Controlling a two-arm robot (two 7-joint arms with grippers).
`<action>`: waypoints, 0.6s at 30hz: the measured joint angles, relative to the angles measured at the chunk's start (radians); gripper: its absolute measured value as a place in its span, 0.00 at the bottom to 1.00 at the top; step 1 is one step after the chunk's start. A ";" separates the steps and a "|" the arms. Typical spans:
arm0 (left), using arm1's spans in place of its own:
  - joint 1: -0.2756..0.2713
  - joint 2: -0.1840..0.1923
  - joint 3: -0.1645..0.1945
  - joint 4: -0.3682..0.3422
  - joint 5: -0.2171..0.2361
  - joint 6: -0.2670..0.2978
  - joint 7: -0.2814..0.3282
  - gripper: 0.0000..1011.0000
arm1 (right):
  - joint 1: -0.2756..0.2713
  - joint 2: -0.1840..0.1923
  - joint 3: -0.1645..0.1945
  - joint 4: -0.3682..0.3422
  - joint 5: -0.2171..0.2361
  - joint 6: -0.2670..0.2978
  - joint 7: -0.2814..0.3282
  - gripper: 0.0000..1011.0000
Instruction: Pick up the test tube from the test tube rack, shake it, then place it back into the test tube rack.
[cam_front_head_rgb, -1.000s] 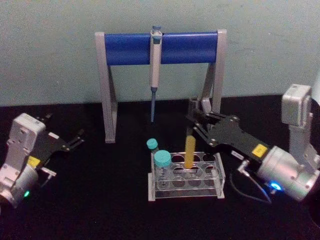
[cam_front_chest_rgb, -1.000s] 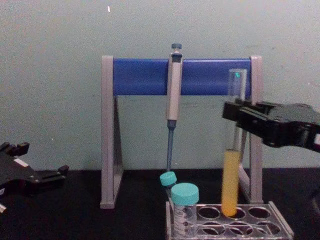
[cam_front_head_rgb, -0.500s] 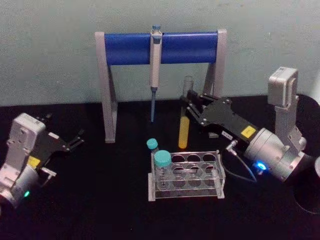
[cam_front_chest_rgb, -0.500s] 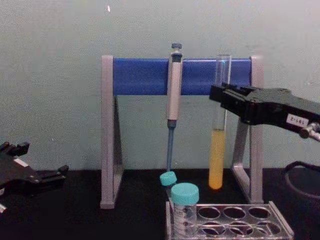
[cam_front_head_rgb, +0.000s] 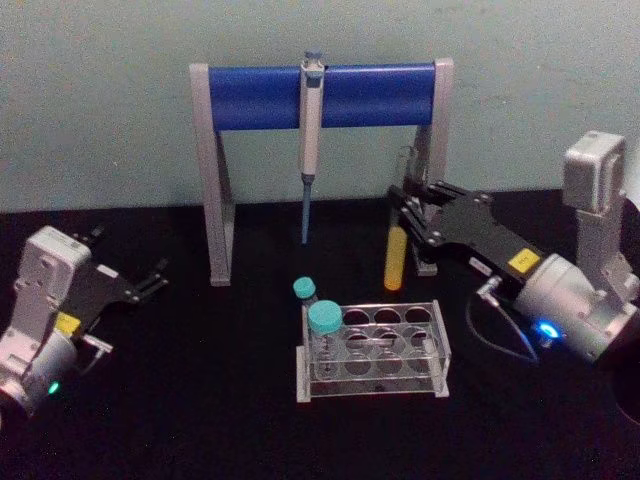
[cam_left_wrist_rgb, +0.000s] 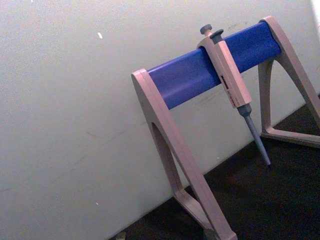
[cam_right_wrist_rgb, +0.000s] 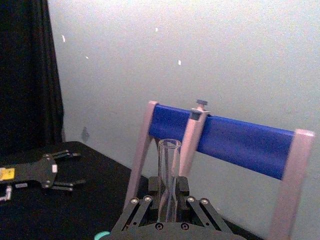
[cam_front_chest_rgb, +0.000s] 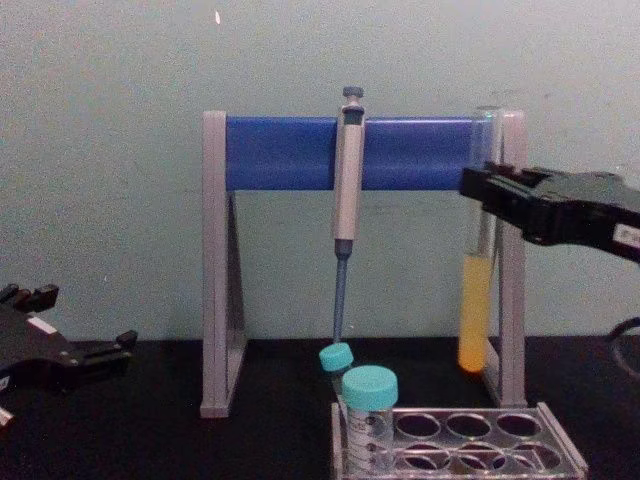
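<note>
The slim, round-bottomed glass test tube (cam_front_head_rgb: 396, 258), yellow-orange liquid in its lower part, hangs upright behind and above the clear plastic test tube rack (cam_front_head_rgb: 375, 386). The right gripper (cam_front_head_rgb: 408, 205) clamps its black fingers on the upper part. The left gripper (cam_front_head_rgb: 150, 279) sits parted and empty at far left.

flat, dim light lies evenly on the pale wall (cam_front_head_rgb: 100, 110) and leaves the black tabletop (cam_front_head_rgb: 200, 430) dark.

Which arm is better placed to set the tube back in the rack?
Right: the right gripper grips the tube just behind the rack; the left gripper sits far off, empty.
</note>
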 joint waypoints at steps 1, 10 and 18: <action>0.000 0.000 0.000 0.000 0.000 0.000 0.000 0.99 | -0.005 0.004 0.004 -0.005 0.000 0.000 -0.002 0.23; 0.000 0.000 0.000 0.000 0.000 0.000 0.000 0.99 | -0.100 0.053 0.047 -0.090 0.017 0.017 -0.005 0.23; 0.000 0.000 0.000 0.000 0.000 0.000 0.000 0.99 | -0.111 0.051 0.007 -0.113 0.041 0.025 0.043 0.23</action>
